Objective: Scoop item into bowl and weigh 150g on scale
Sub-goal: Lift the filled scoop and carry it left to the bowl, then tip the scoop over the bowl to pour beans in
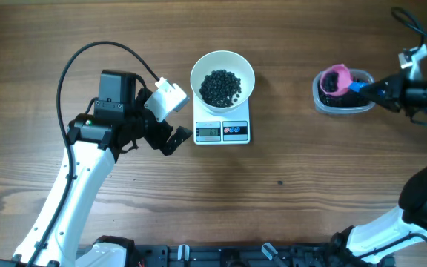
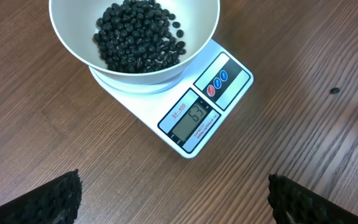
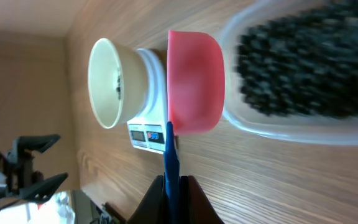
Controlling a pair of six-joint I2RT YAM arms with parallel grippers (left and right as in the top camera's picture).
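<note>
Beans point(image 1: 220, 87) fill the bowl point(image 1: 223, 53) on the scale point(image 1: 222, 132) near the table's point(image 1: 310, 193) far edge; its digits read best from the left wrist. Left gripper point(image 1: 176, 119) gapes; right gripper point(image 1: 367, 88) clamps the scoop point(image 1: 337, 80).

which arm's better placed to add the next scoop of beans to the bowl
Right: the right pincer is shut on the scoop at the tub of beans. The left pincer is open beside the scale.

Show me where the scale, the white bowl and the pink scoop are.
scale point(image 2: 194, 117), left wrist view, on its grey display.
white bowl point(image 2: 73, 40), left wrist view, on the bare inner wall.
pink scoop point(image 3: 194, 81), right wrist view, on the pink cup.
</note>
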